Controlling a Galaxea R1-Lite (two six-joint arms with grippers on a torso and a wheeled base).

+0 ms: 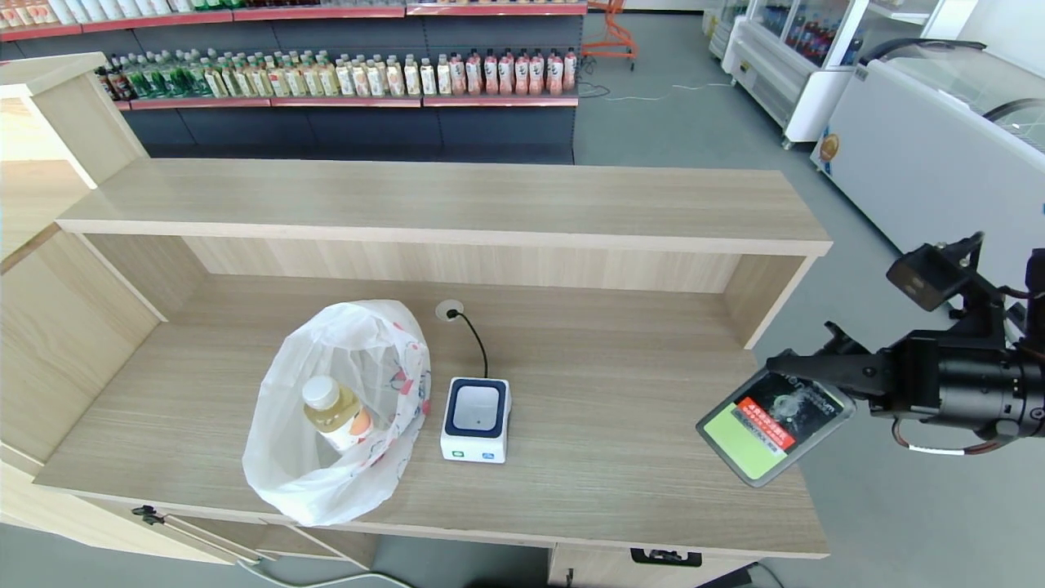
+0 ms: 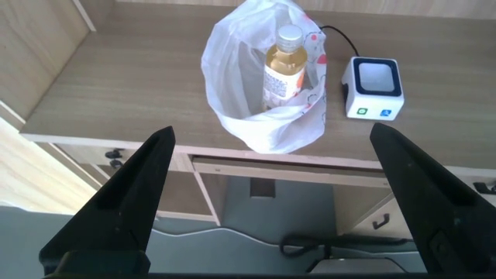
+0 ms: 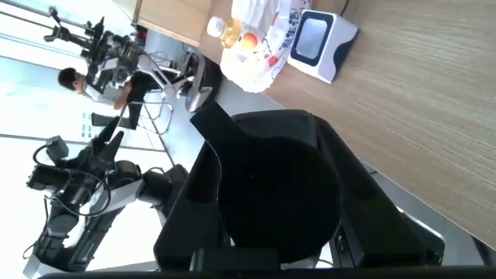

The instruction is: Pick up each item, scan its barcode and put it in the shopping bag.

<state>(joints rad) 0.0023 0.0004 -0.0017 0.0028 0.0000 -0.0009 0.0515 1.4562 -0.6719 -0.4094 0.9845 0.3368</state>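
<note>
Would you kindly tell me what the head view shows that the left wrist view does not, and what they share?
The head view adds the right gripper, shut on a flat packet off the right end of the counter, plus the bottle shelves and a chest freezer behind. The left wrist view adds the left gripper, its fingers wide apart, facing the counter's front edge. Both show the shopping bag with a bottle inside, and the scanner beside it.
</note>
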